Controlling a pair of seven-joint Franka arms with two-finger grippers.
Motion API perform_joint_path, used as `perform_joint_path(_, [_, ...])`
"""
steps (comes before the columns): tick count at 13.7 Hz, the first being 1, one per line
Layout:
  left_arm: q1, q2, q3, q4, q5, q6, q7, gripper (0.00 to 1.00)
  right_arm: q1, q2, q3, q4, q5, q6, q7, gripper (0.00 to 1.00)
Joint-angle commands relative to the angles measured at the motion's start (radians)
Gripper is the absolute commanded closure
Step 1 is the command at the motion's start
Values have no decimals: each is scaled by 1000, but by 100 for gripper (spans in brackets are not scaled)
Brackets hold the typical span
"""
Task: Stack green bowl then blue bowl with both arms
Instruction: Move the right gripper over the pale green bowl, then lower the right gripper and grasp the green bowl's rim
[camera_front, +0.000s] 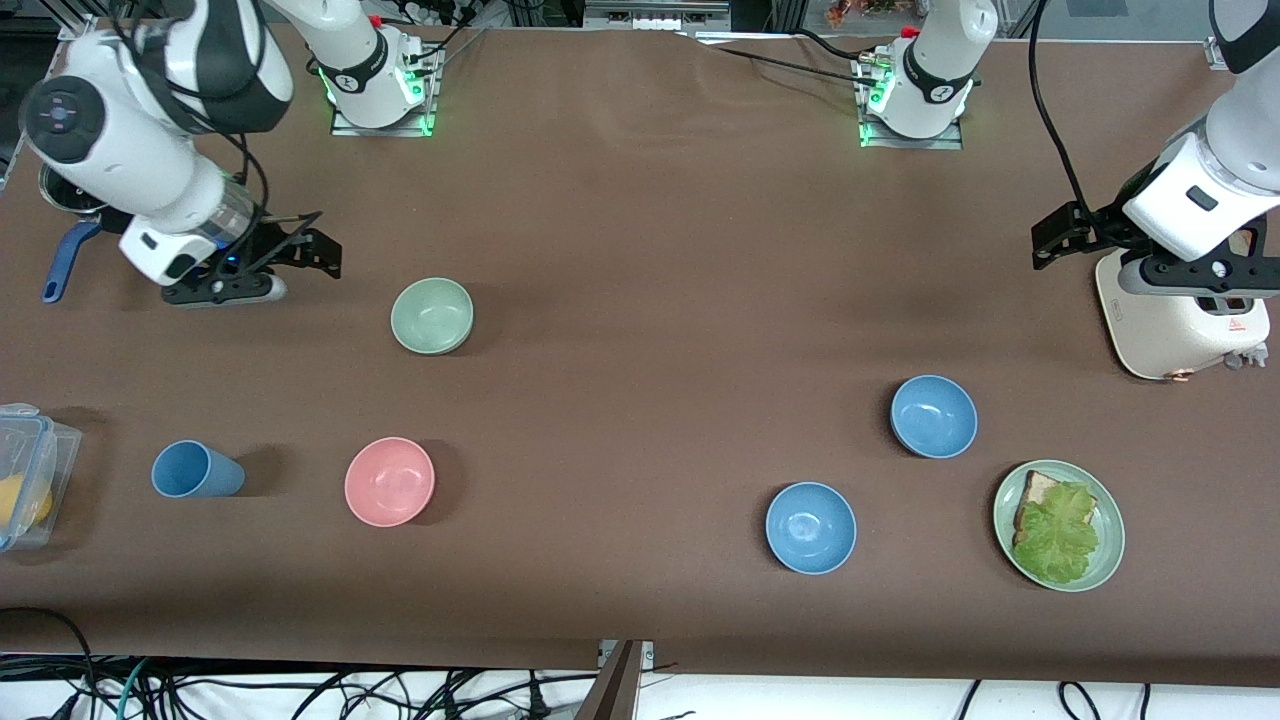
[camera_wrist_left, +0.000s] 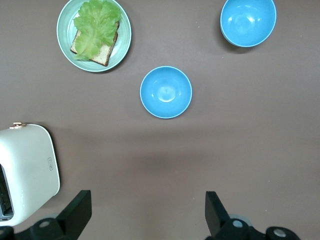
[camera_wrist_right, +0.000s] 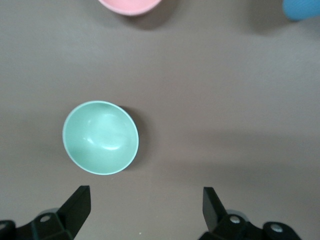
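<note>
The pale green bowl (camera_front: 432, 315) (camera_wrist_right: 100, 137) sits upright and empty toward the right arm's end of the table. Two blue bowls stand toward the left arm's end. One blue bowl (camera_front: 933, 416) (camera_wrist_left: 165, 92) is farther from the front camera than the other blue bowl (camera_front: 810, 527) (camera_wrist_left: 248, 21). My right gripper (camera_front: 222, 288) (camera_wrist_right: 145, 212) hangs open over bare table beside the green bowl, with nothing between its fingers. Over bare table beside the toaster, my left gripper (camera_front: 1200, 278) (camera_wrist_left: 148, 215) is open and empty, apart from both blue bowls.
A pink bowl (camera_front: 389, 481) (camera_wrist_right: 130, 5) and a blue cup (camera_front: 195, 470) lie nearer the front camera than the green bowl. A green plate (camera_front: 1112, 520) (camera_wrist_left: 65, 40) holds bread and lettuce. A white toaster (camera_front: 1165, 330) (camera_wrist_left: 30, 170) and a clear container (camera_front: 35, 450) stand at the table's ends.
</note>
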Motion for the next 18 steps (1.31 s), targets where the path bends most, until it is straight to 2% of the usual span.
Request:
perform_joint_path(1, [6, 12, -2, 30, -5, -22, 5, 0, 2, 48, 40, -67, 23, 146, 1, 1])
perform_joint_path(3, [6, 12, -4, 30, -4, -22, 5, 0, 2, 90, 71, -151, 23, 318, 27, 1])
perform_joint_path(7, [6, 12, -2, 30, -4, -22, 5, 0, 4, 235, 97, -184, 23, 550, 31, 1])
perform_joint_path(11, [6, 12, -2, 30, -6, -23, 5, 0, 2, 253, 97, -220, 22, 590, 31, 2])
perform_joint_path(18, [4, 12, -4, 30, -4, -23, 5, 0, 2, 297, 97, -220, 22, 622, 31, 48])
